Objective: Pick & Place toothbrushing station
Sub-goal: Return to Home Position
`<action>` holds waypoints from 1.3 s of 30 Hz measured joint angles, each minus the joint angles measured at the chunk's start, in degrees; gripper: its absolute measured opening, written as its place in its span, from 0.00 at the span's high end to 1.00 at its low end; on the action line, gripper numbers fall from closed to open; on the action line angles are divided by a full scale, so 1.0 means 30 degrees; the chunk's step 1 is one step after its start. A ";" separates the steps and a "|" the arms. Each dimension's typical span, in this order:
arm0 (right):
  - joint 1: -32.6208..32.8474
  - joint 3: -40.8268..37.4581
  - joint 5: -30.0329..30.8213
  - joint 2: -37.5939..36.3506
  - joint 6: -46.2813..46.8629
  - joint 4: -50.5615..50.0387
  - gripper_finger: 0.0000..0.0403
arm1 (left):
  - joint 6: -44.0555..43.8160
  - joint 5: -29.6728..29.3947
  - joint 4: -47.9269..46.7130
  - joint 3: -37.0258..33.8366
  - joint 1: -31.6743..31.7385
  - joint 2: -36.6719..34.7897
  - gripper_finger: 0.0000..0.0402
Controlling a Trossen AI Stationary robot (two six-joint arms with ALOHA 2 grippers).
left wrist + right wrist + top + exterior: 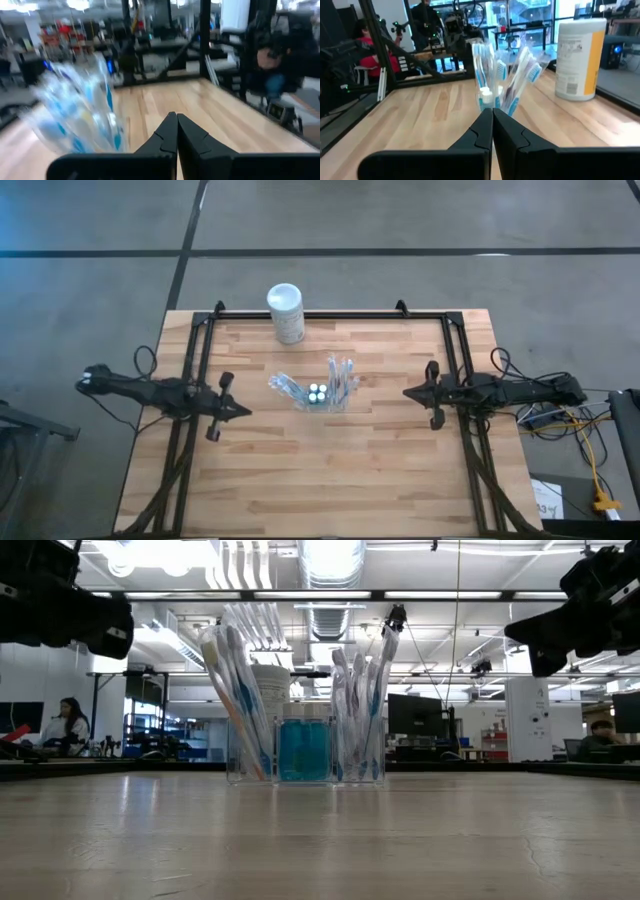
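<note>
Two grippers faced the toothbrushing station (318,392) in the overhead view. The left gripper (238,410) and the right gripper (410,392) each pointed inward at it, and the holder sat between their tips, well apart from both. I could not call either arm the nearer. A white canister (285,312) stood further off, to the far side of both.

From table height the station rested upright on the table (320,840). Its toothbrushes (240,690) fanned upward, so their long axes ran roughly vertical. Both arms hung well above it, out at either side.

Through the left wrist camera that gripper's fingers (165,137) were pressed together on nothing, with the station blurred ahead and off to one side of the fingertips.

Through the right wrist camera the fingers (482,130) were likewise together and empty, the station almost dead ahead and the canister beyond it to one side.

To my eye each arm needed only to draw back along its own line, away from the holder, with nothing standing behind to catch
</note>
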 joint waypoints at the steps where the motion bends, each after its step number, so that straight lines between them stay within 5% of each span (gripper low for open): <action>1: 0.0000 0.0000 0.0004 -0.0087 -0.0113 -0.0009 0.98 | 0.0099 -0.0072 0.0041 0.0000 0.0010 -0.0370 1.00; 6: 0.0000 0.0000 0.0000 -0.0752 -0.0432 -0.0226 0.98 | 0.0707 -0.0002 -0.1405 -0.0003 0.0113 -0.3030 1.00; 24: -0.0007 0.0002 0.0009 -0.1033 -0.0999 -0.0277 0.98 | 0.0004 0.3227 -0.1474 -0.0007 0.6361 -0.2168 1.00; 39: 0.0000 0.0007 0.0007 -0.0962 -0.1031 -0.0291 0.98 | -0.0243 0.4338 -0.1337 -0.0007 0.6469 -0.1542 0.99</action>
